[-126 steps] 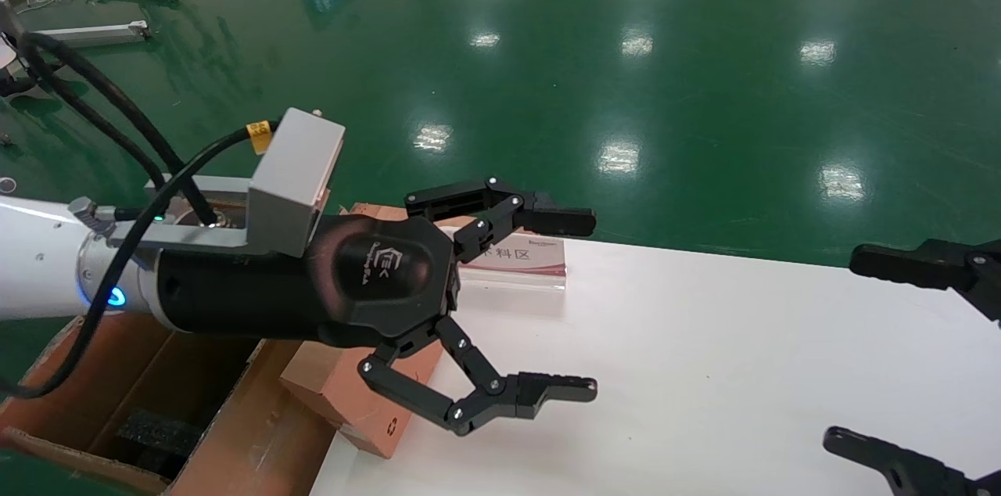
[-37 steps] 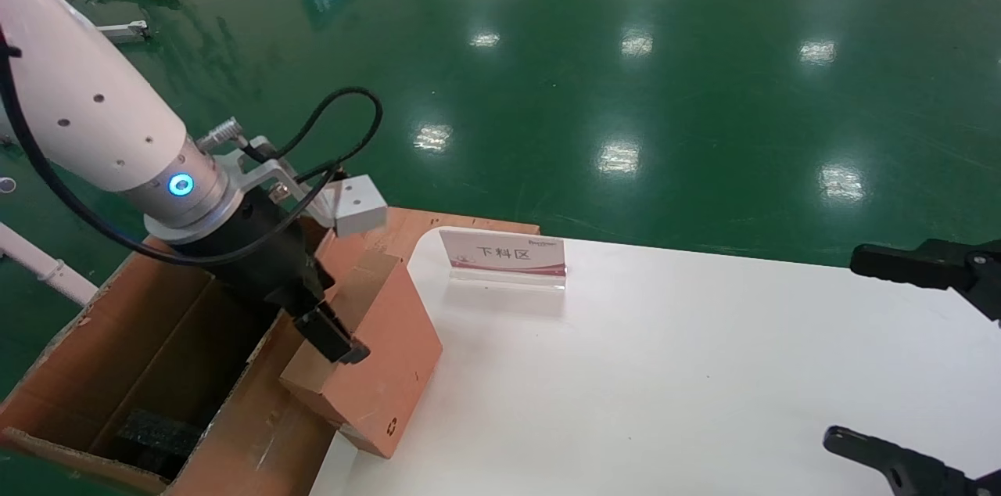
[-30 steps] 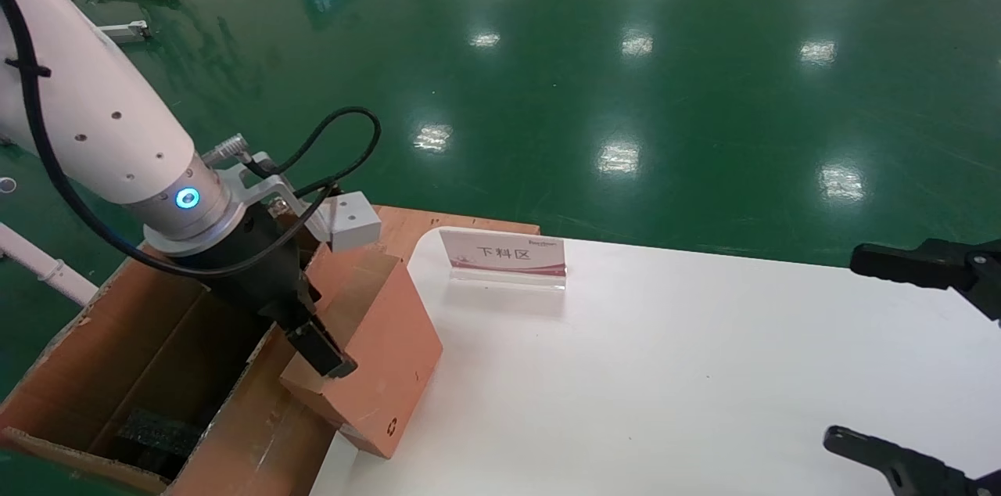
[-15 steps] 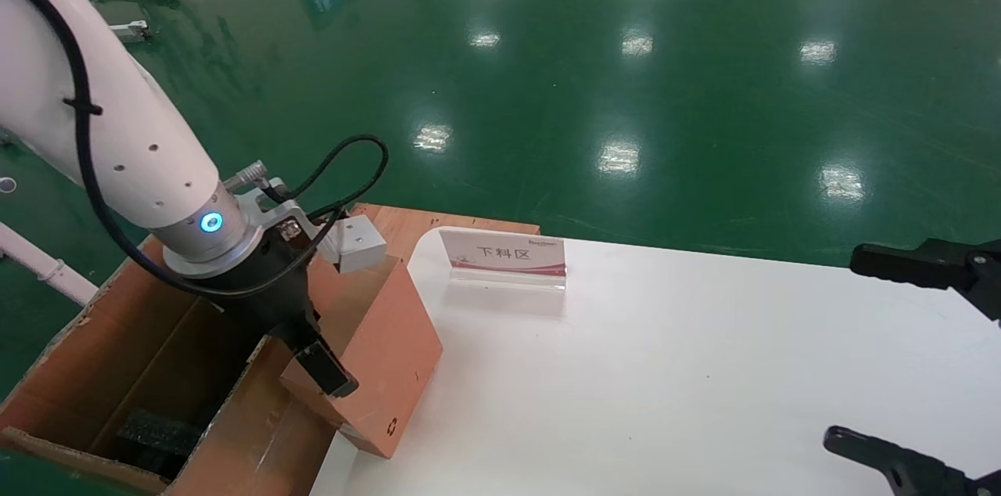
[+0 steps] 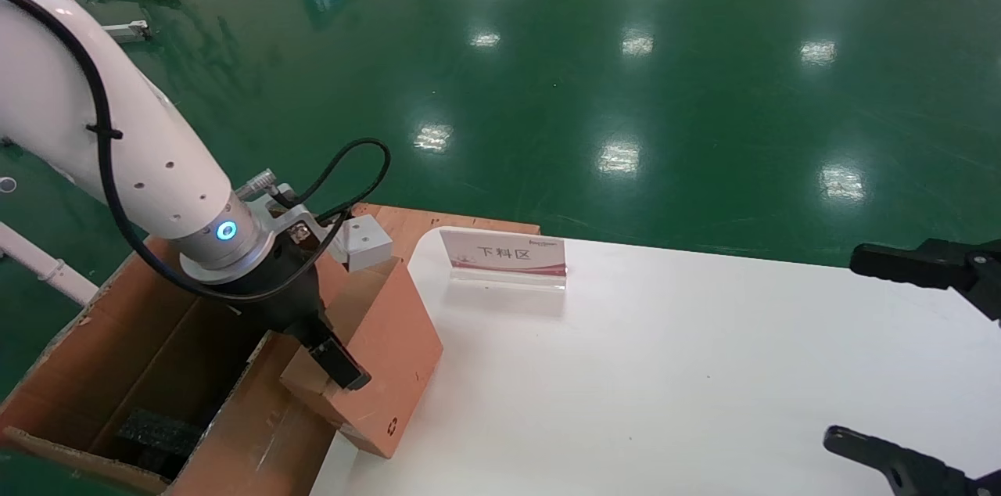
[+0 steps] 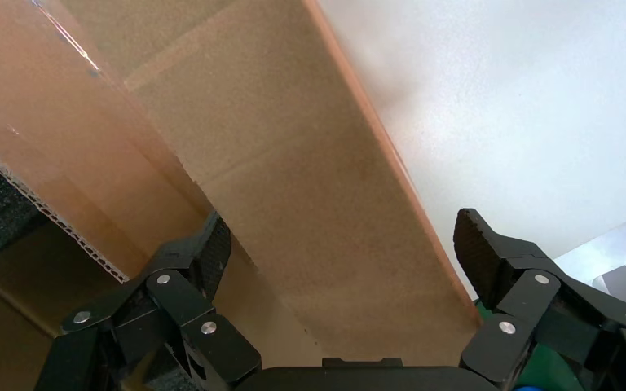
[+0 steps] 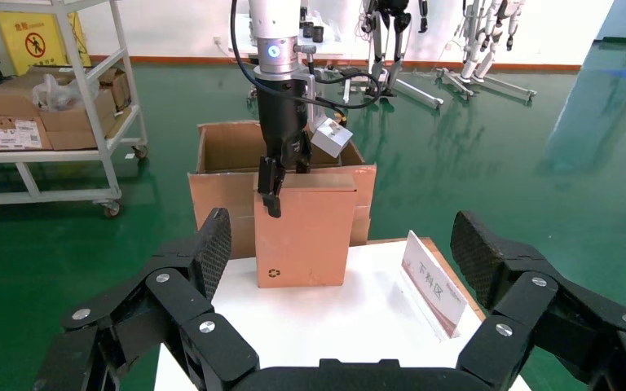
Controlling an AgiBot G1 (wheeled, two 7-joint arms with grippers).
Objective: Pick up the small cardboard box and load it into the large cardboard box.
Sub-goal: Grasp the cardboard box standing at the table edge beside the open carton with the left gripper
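Note:
The small cardboard box (image 5: 391,359) stands upright at the table's left edge, with its recycling mark low on the side that faces the table. It also shows in the right wrist view (image 7: 306,236). My left gripper (image 5: 319,349) points down over the box's tan top (image 6: 310,163) and is open. One finger (image 6: 204,252) is at the top's edge on the large box's side. The other finger (image 6: 481,252) hangs just clear of the table-facing side. The large cardboard box (image 5: 117,355) stands open beside the small box. My right gripper (image 7: 342,244) is open and empty at the table's right.
A small sign stand (image 5: 504,255) with a red strip stands on the white table (image 5: 665,371) behind the small box. Black foam (image 5: 152,429) lies in the large box. Green floor lies beyond. A shelf cart (image 7: 49,98) with cartons stands farther off.
My left arm swung from level in front of the camera to pointing down over the small box, then sank and shifted slightly right, toward the table. The box and right arm have not moved.

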